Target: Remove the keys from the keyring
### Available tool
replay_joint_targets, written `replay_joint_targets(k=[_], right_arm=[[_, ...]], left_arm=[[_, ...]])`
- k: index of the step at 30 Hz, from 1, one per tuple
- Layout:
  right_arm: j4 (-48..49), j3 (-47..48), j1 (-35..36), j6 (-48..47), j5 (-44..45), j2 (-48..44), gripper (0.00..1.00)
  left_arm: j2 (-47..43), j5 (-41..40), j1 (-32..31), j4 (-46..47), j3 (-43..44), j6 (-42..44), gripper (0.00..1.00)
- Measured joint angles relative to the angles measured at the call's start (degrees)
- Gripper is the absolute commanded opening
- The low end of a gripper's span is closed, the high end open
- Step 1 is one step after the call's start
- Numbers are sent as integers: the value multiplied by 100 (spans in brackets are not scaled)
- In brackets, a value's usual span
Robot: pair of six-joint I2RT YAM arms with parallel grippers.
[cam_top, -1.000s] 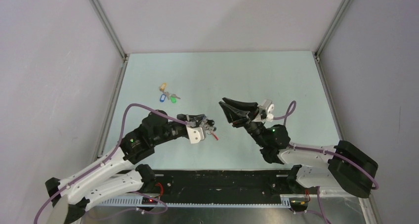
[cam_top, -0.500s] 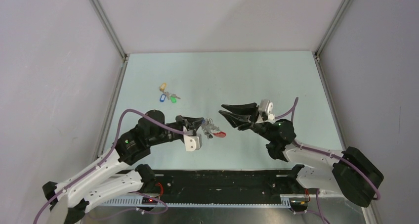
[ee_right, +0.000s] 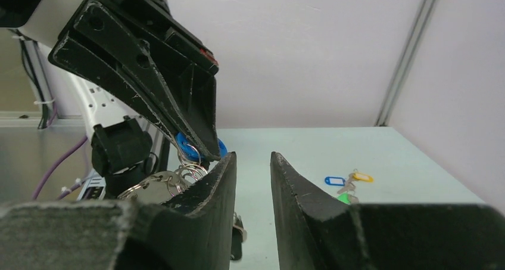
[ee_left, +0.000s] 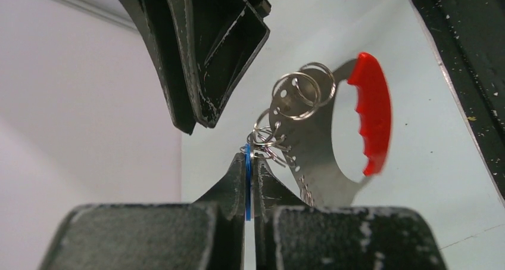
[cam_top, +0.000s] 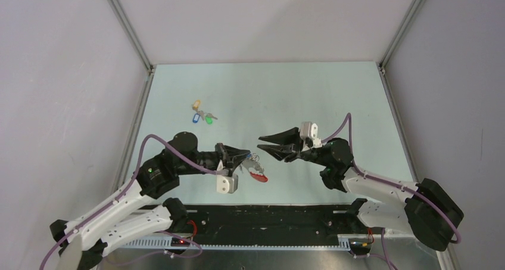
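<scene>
Dangling: one keyring, one red-handled metal tool.

keys in left tool; keyring beside; right tool opposite; cluster behind

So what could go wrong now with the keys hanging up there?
The left gripper pinches only the thin blue tag, so a tug might slip the keys free and drop them on the table. The open right gripper sits very close, so it could bump the left one or close on the red handle instead of a ring.
</scene>
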Motion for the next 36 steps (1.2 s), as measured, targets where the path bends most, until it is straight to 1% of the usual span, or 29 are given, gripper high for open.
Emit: replay_joint_targets(k=[9, 12, 15, 21, 30, 36], right_arm=[[-306, 214, 2, 0, -800, 116, 31], [-413, 236, 9, 0, -955, 142, 28], [-485, 240, 7, 2, -907, 146, 26], [-525, 245, -26, 48, -820, 186, 28], [-262, 256, 79, 146, -1215, 348, 34], [-249, 262, 101, 96, -1355, 348, 35]], left_arm=[[33, 142, 0, -225, 186, 262, 0], [46, 153, 0, -238, 293, 330, 0], [50, 197, 0, -256, 369, 376, 0], [52, 284, 0, -328, 417, 468, 0], [68, 282, 0, -391, 437, 557, 0], [83, 280, 0, -407, 501, 566, 0]])
